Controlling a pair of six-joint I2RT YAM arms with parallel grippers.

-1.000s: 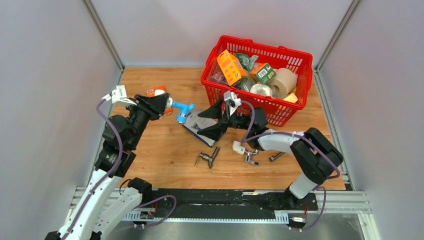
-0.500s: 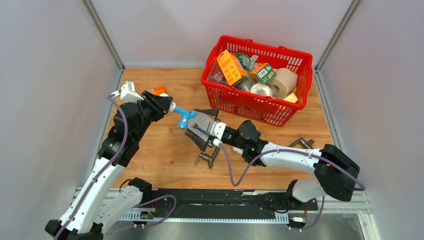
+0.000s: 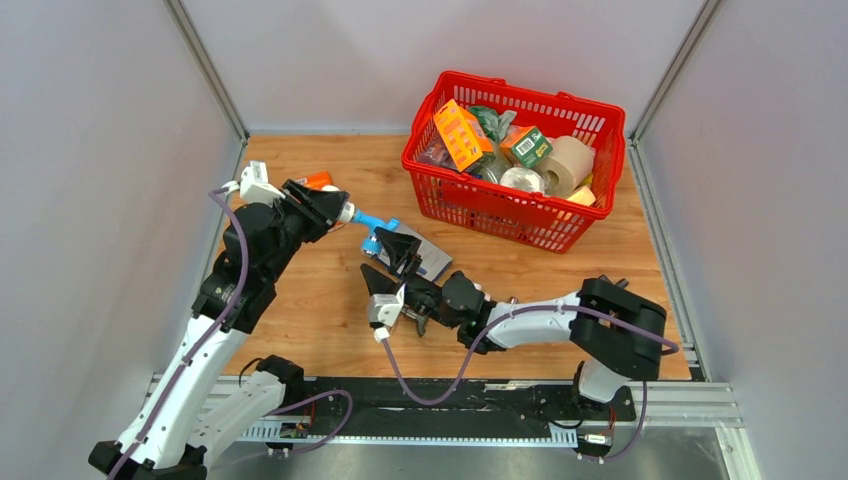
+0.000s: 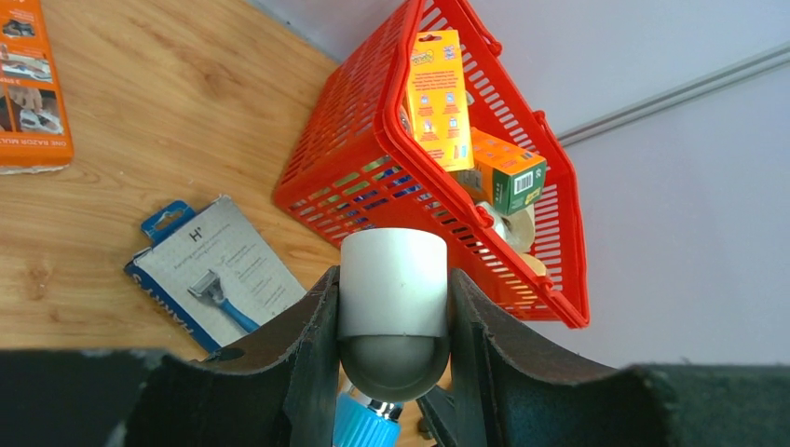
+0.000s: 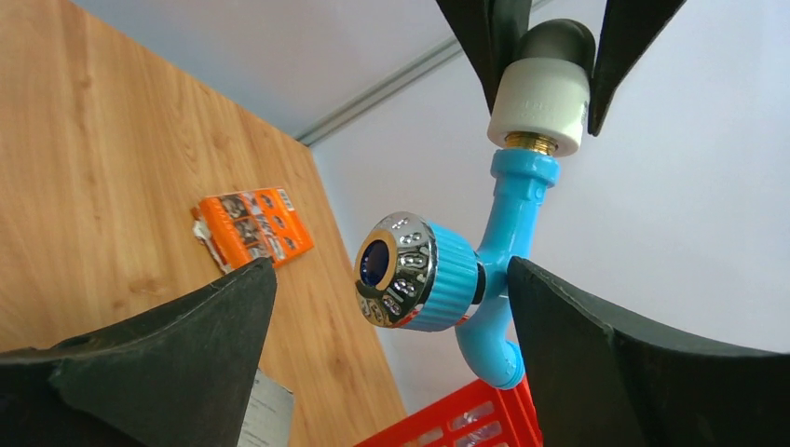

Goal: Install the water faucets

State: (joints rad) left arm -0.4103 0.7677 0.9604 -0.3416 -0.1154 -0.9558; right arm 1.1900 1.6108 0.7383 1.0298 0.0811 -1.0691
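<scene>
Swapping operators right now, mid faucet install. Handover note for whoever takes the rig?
Left gripper: shut on the white pipe fitting on the blue faucet, which is held in the air over the table, near the razor pack.
Right gripper: open, jaws on either side of the faucet's chromed knob, not touching it.
Done: faucet is off the table and presented to the right arm.
Left: the right gripper probably closes on the knob next, then goes on turning the faucet into the white fitting. That fitting is the mounting point.

Wooden table (image 3: 310, 160) bears a red basket (image 3: 480, 215), a razor pack (image 4: 224, 270) and an orange card (image 4: 33, 84)
</scene>
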